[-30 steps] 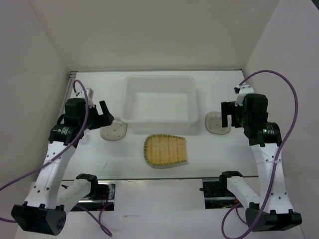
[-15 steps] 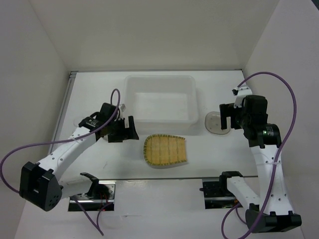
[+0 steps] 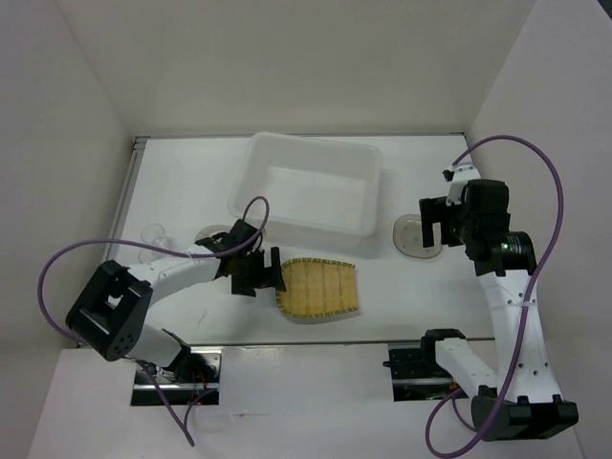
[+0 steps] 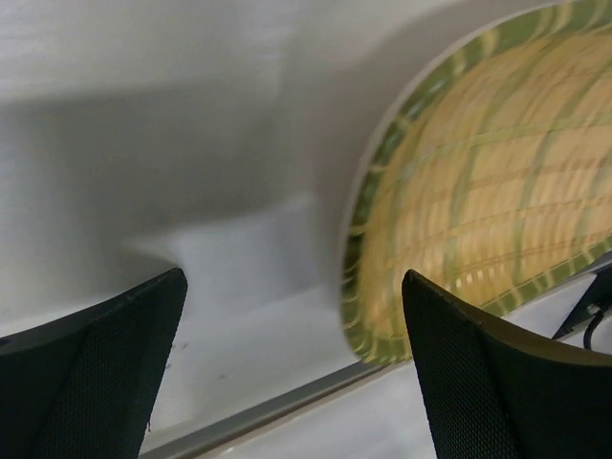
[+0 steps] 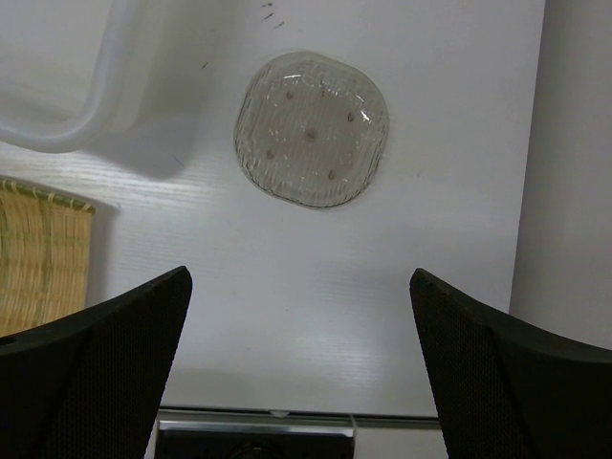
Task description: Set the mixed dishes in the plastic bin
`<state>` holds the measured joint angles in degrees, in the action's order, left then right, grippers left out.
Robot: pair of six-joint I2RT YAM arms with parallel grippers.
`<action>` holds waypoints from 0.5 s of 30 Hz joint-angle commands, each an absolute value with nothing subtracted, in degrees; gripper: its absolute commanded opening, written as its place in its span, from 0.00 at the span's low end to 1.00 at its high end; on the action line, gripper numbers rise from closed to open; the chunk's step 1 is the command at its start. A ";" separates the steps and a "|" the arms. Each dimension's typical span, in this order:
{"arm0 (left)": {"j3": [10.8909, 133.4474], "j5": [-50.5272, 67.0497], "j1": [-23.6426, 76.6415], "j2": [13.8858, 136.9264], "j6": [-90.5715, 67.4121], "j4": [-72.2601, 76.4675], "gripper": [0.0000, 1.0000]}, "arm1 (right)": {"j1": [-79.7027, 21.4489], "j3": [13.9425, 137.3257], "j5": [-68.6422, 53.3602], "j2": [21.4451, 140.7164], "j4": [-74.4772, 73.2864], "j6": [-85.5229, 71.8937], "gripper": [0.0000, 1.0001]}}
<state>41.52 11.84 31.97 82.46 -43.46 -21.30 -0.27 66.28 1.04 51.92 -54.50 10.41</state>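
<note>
— How are the jaws of the left gripper (image 3: 256,274) standing?

— They are standing spread wide and pinching nothing. The wrist view is blurred, but bare table (image 3: 421,287) is showing across most of the gap. The curved green rim of the fan-shaped plate (image 4: 478,191) is reaching into the gap from the side of the finger on the right of that view. Whether that finger is touching the rim, I cannot tell.

— And the right gripper (image 5: 301,277)?

— Its jaws are also gaping fully, with nothing between them. One saucer (image 5: 312,129) is lying flat ahead of the jaws, roughly centred on the gap and clearly apart from both fingers.

— Where is the plastic bin (image 3: 306,143) sitting?

— Ahead of both grippers. One rounded corner is showing ahead of the right jaws, off toward the finger on the left of that view. From above, the bin is sitting askew on the table, with no dish showing inside it.

— Any other dishes?

— A second saucer (image 3: 212,233) is peeking out behind the left jaws, beside the arm, and a faint clear glass cup (image 3: 153,232) is standing further back still.
</note>
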 commanded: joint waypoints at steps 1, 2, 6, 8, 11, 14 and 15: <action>42.10 11.07 33.57 84.55 -45.79 -13.98 1.00 | -0.88 66.18 0.88 52.82 -54.58 11.16 1.00; 42.10 11.07 34.44 85.77 -45.79 -13.37 1.00 | -0.88 66.18 0.36 52.82 -54.58 11.16 1.00; 43.33 11.68 35.68 87.63 -46.93 -10.82 1.00 | -0.88 66.18 0.35 53.35 -54.58 11.16 1.00; 42.81 12.39 36.91 88.24 -47.55 -9.41 1.00 | -0.88 66.18 0.35 53.35 -54.58 11.16 1.00; 42.28 13.00 37.44 88.76 -48.08 -8.79 1.00 | -1.41 66.18 0.35 53.35 -54.58 11.16 1.00; 41.23 14.06 37.96 88.77 -48.60 -7.30 0.95 | -1.41 66.18 0.35 53.35 -54.58 11.16 1.00; 41.22 14.06 37.97 88.77 -48.60 -7.30 0.91 | -1.41 66.18 0.35 53.35 -54.58 11.16 1.00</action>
<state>42.92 13.21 37.30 87.20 -47.72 -8.45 -0.86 66.28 0.62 53.30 -54.50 10.41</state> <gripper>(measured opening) 0.931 0.994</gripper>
